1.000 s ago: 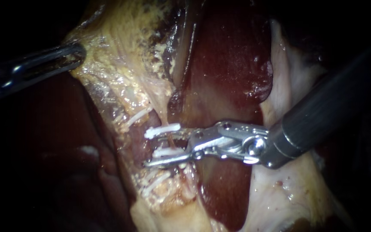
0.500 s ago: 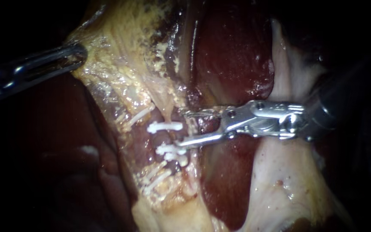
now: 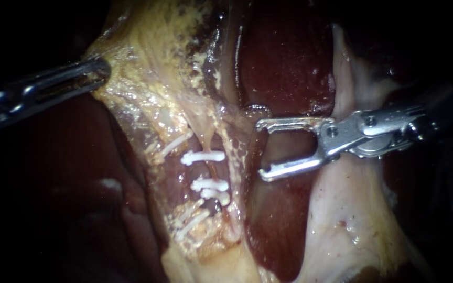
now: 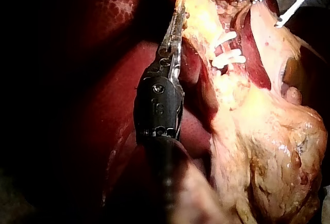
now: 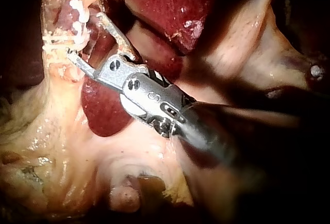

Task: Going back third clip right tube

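Three white clips (image 3: pixel 209 183) sit across the right tube (image 3: pixel 210 170), one above and two close together below. My right instrument (image 3: pixel 261 150) is to the right of them, clear of the tube, with its jaws open and empty over the dark red liver (image 3: pixel 284 68). The right wrist view shows those open jaws (image 5: pixel 85 34) just short of the clips (image 5: pixel 77 8). At the upper left, my left instrument (image 3: pixel 96 71) is shut on the edge of the yellowish tissue (image 3: pixel 148 63) and holds it taut. The left wrist view shows its jaws (image 4: pixel 178 20) buried in that tissue, beside the clips (image 4: pixel 230 58).
More white clips (image 3: pixel 175 141) cross the left tube beside the clipped one, with others lower down (image 3: pixel 190 221). A pale sheet of tissue (image 3: pixel 342 209) lies under the right instrument's shaft. Dark liver (image 3: pixel 53 199) fills the lower left.
My right instrument has drawn back to the right and slightly up, off the clipped tube, with its jaws open. The clips stay on the tube. The left instrument has held still.
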`<state>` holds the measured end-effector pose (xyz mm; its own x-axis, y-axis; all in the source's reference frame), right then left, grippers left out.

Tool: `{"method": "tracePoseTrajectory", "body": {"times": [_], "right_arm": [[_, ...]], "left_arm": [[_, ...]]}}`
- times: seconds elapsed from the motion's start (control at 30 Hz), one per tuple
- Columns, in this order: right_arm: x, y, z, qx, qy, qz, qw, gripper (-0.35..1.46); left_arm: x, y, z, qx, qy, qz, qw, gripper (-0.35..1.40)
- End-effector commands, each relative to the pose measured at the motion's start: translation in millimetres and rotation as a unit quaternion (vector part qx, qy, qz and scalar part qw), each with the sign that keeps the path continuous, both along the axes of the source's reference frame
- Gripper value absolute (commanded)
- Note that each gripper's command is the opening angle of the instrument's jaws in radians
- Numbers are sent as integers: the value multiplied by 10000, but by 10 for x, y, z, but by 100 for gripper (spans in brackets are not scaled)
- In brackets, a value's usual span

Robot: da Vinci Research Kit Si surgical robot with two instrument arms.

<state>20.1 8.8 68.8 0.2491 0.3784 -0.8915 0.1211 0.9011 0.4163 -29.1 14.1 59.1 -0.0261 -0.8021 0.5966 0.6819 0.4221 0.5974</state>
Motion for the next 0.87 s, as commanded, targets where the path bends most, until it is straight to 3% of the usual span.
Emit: {"method": "tracePoseTrajectory", "body": {"times": [0.03,0.4,0.57,0.87], "right_arm": [[-1,-2,-1,4,2,-5,10000,60],[-3,-6,2,-11,4,-11,10000,60],[-2,-6,3,-14,3,-9,10000,60],[-2,-8,3,-18,3,-10,10000,60]], "left_arm": [[-3,0,2,5,-4,13,10000,-35],[-73,2,36,-24,-133,119,9998,-35],[-82,2,38,-29,-144,130,9998,-35],[-81,3,40,-10,-132,152,9998,-35]]}}
